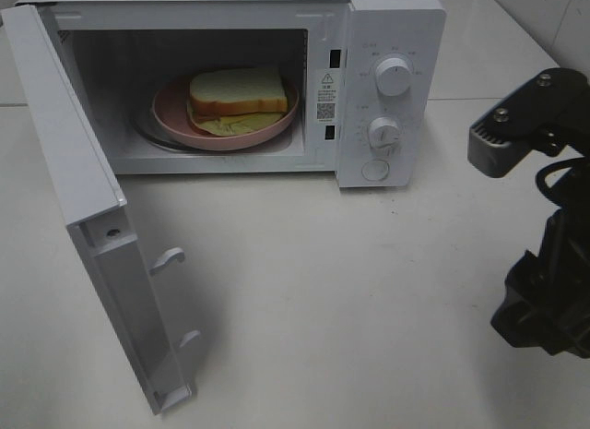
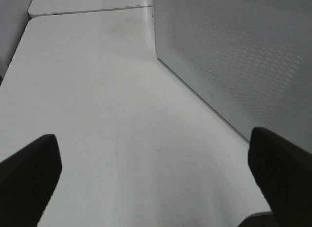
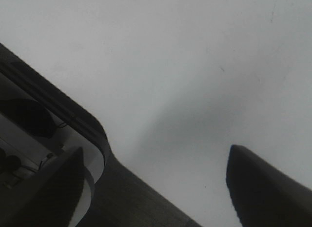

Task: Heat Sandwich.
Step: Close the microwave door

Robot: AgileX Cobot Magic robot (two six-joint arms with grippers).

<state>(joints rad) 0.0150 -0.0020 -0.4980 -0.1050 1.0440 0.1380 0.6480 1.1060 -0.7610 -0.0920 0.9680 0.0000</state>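
Note:
The sandwich [image 1: 237, 92], white bread with tan crust and pale yellow filling poking out, lies on a round pink plate [image 1: 171, 115] inside the open white microwave [image 1: 387, 23]. Its door [image 1: 83, 198] is swung wide out toward the front left. My left gripper [image 2: 156, 178] is open over bare table, with the door's perforated outer face [image 2: 243, 56] beside it; it does not show in the exterior high view. My right gripper [image 3: 165, 188] is open and empty above the table. The right arm [image 1: 544, 291] stands at the far right, well clear of the microwave.
Two knobs [image 1: 395, 77] and a round button sit on the microwave's right-hand panel. The door's two latch hooks [image 1: 169, 257] stick out from its inner edge. A dark-rimmed flat part [image 3: 58, 119] of unclear kind lies next to the right gripper. The white table [image 1: 350, 300] spreads before the microwave.

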